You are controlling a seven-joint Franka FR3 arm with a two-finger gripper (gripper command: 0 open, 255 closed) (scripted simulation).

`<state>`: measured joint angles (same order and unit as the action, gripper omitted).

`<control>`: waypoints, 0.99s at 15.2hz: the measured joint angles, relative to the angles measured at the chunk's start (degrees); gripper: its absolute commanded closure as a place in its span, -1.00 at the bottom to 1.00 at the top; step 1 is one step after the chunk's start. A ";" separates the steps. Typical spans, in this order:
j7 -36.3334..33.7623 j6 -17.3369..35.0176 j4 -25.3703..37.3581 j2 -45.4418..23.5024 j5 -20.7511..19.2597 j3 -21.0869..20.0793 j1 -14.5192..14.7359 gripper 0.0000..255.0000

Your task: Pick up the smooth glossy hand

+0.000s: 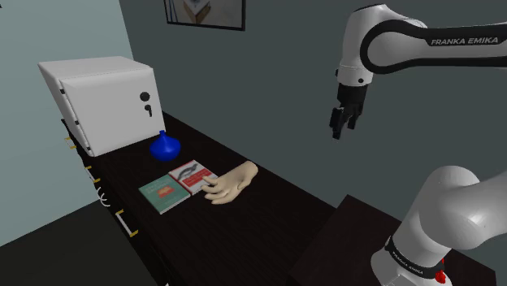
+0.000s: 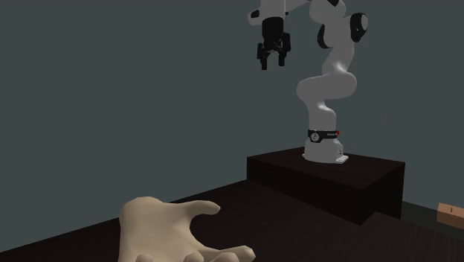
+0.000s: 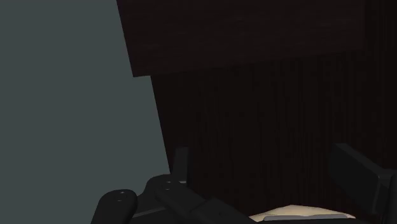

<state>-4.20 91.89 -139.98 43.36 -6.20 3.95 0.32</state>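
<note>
The beige glossy hand (image 1: 231, 183) lies palm down on the dark table (image 1: 268, 215), its fingertips touching a red book (image 1: 193, 175). In the second exterior view the hand (image 2: 178, 234) fills the near foreground. My black gripper (image 1: 342, 127) hangs high in the air, well above the table and off toward the shoulder view's right of the hand. It is open with nothing between its fingers (image 3: 181, 165). The gripper (image 2: 271, 62) also shows high against the grey wall. In the wrist view, a sliver of the hand (image 3: 299, 213) shows below the open gripper (image 3: 270, 175).
A teal book (image 1: 165, 193) lies beside the red one. A blue vase (image 1: 165, 146) stands behind them, in front of a white safe (image 1: 101, 101). My dark stand (image 2: 327, 175) adjoins the table. A brown box (image 2: 450, 214) sits low at the second exterior view's right.
</note>
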 measured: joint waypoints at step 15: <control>-11.95 18.89 5.31 -27.50 4.63 -3.21 0.59 -1.00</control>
<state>-16.15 110.78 -134.67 15.86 -1.57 0.74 0.92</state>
